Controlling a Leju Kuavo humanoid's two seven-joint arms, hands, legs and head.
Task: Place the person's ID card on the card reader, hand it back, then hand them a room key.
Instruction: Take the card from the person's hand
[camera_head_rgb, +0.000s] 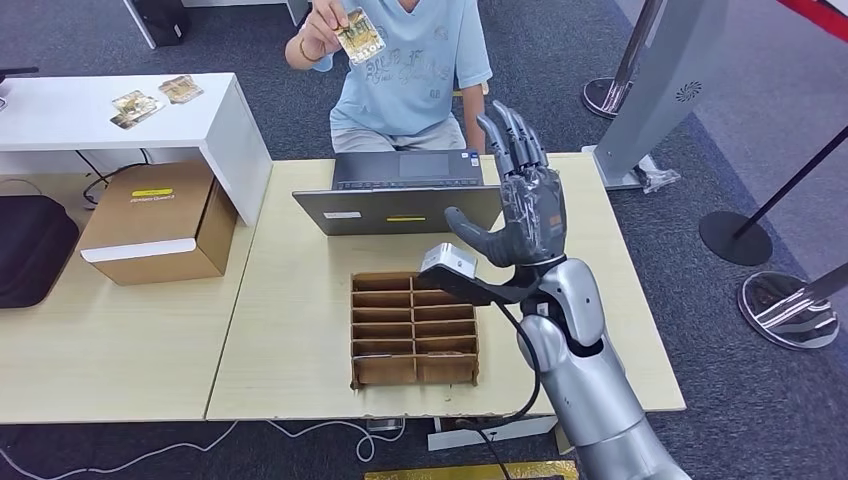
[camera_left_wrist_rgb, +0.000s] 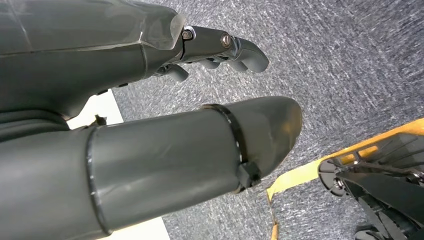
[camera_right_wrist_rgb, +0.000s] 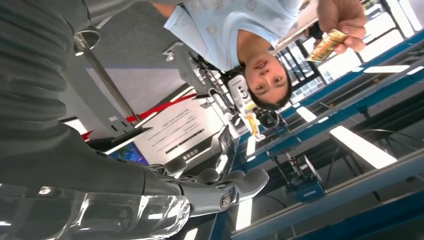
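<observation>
Grey carpeted room, pale wooden tabletop (camera_head_rgb: 300, 330) carrying a compartmented cardboard tray (camera_head_rgb: 414, 328) and an open laptop (camera_head_rgb: 405, 190) at the far edge. Beyond the laptop, a seated person in a light blue shirt, one hand (camera_head_rgb: 312, 35) raised and pinching the ID card (camera_head_rgb: 361, 34) up high, face toward the robot.

Right hand (camera_head_rgb: 520, 195) lifted above the tabletop, palm turned to the person, fingers (camera_head_rgb: 512, 135) spread and upright, thumb out to the side, holding nothing. Card well apart from those fingers: farther out past the laptop, and off toward the robot's left. Long axis of the card roughly upright, slightly tilted, free part sticking out from the person's pinch toward the robot. Same card seen in the right wrist view (camera_right_wrist_rgb: 327, 45), distant from the fingertips.

Left hand (camera_left_wrist_rgb: 150, 85) hanging low over the carpet, fingers extended, holding nothing.

Right hand clearly the nearer one; probably a reach forward and leftward across the laptop needed to take the card. No card reader clearly identifiable; two more cards (camera_head_rgb: 155, 98) lying on the white side desk (camera_head_rgb: 100, 125).
</observation>
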